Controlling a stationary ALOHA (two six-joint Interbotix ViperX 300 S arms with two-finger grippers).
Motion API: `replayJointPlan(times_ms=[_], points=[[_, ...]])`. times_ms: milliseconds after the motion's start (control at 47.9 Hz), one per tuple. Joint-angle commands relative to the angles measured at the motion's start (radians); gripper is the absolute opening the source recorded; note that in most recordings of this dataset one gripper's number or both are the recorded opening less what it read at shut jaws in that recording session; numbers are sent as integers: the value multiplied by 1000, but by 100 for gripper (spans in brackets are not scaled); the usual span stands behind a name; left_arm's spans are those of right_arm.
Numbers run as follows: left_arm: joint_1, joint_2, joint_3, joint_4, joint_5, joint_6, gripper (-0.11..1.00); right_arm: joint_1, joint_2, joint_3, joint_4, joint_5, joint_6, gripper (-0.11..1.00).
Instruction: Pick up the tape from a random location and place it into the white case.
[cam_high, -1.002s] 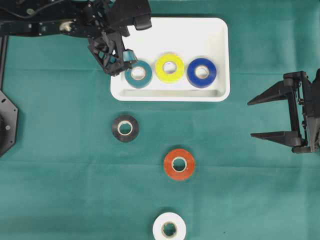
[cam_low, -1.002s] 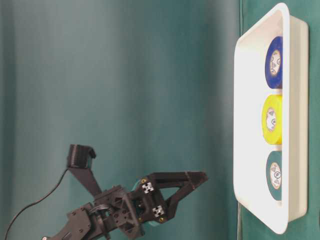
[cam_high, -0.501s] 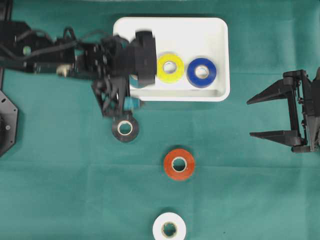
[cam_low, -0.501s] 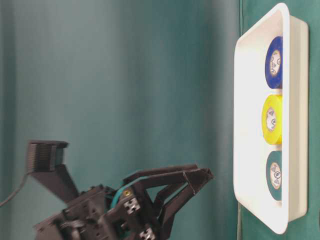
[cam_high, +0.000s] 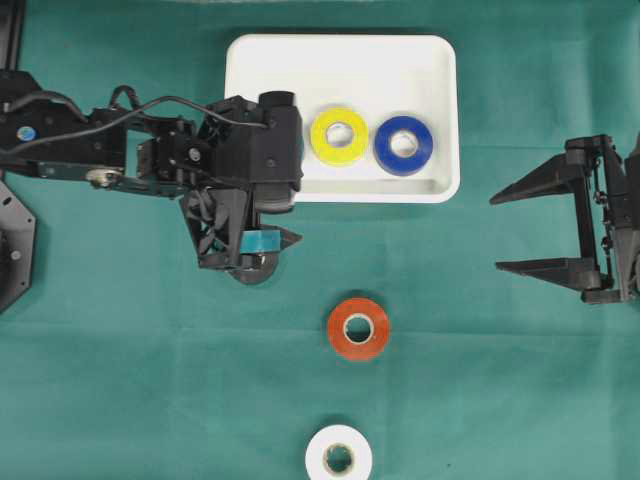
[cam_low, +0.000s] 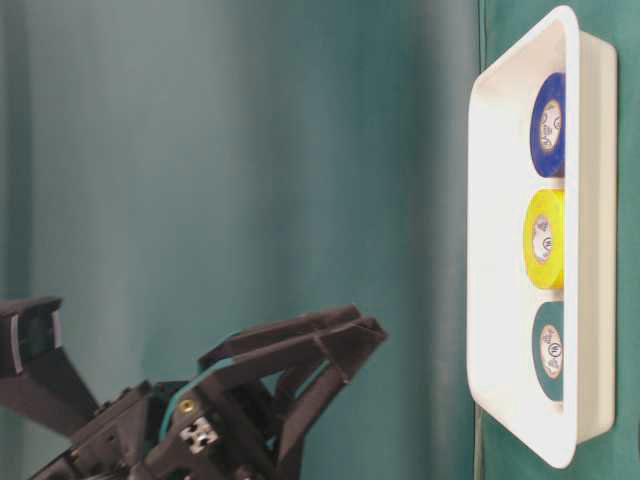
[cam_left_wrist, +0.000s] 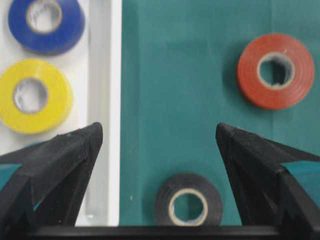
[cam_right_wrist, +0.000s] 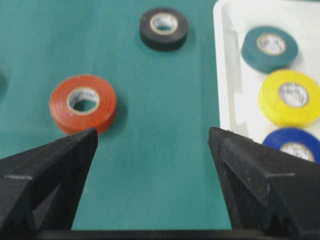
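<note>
A white tape roll (cam_high: 339, 457) sits at the counter's near edge, an orange roll (cam_high: 358, 328) beyond it. The left end effector (cam_high: 252, 250), jaws spread, hovers over a black roll (cam_left_wrist: 188, 205); the right end effector (cam_high: 515, 234) is also spread. Farthest, the white case (cam_high: 430, 186) holds teal (cam_right_wrist: 269, 48), yellow (cam_high: 338, 135) and blue (cam_high: 403, 145) rolls.

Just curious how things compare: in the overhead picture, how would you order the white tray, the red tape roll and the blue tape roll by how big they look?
1. White tray, by far the largest.
2. Red tape roll and blue tape roll: they look about alike.
</note>
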Motion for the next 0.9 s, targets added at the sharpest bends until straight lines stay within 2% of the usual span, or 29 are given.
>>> replayJointPlan(times_ms=[0,230,668,877], points=[[-11,-48,2,-2,-41,-2,97,-2,3,-38,-2,3,-2,86],[-34,-127,44,-2,-140,-2,97,-2,2,-71,-5,20,-2,86],[-72,-261,166,-8,-319,-3,97,-2,-9,-143,-71,15,-2,86],[-100,-311,212,-8,-377,-3,97,-2,-40,-150,-80,9,-2,86]])
